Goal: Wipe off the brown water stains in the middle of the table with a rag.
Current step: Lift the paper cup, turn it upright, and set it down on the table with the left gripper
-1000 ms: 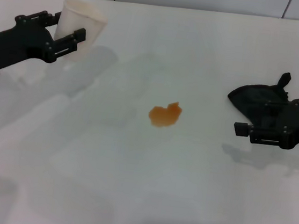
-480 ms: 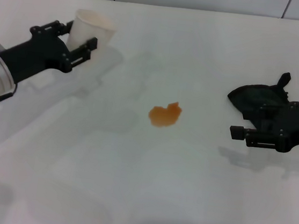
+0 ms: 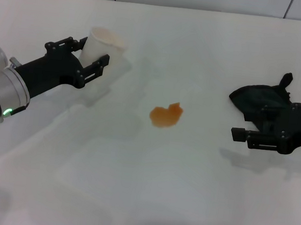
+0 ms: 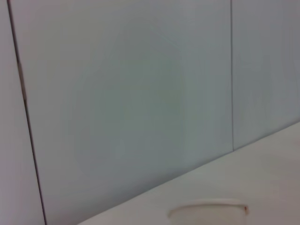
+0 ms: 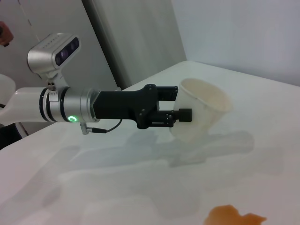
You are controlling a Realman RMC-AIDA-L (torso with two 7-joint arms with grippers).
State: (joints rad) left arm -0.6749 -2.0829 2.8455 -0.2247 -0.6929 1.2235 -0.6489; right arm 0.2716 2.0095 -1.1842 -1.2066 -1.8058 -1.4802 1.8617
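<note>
Rag (image 3: 260,101) lies just behind right tool (image 3: 239,134), grip unclear; left tool (image 3: 89,56) clamps cup (image 3: 101,44).

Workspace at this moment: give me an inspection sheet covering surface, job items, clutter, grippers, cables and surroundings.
Surface: the table is glossy white, dry apart from one blotch.
Job items: the brown water stains sit mid-table, unwiped; the rag is a black wad at the robot's right side, apart from the stain.
Clutter: a pale cup, tilted.
Grippers: left gripper is shut on the cup, to the stain's left; right gripper is at the rag's near edge, and whether it grips cannot be told.
Cables: a thin black cable loops under the left arm in the right wrist view.
Surroundings: grey wall panels behind the table.
</note>
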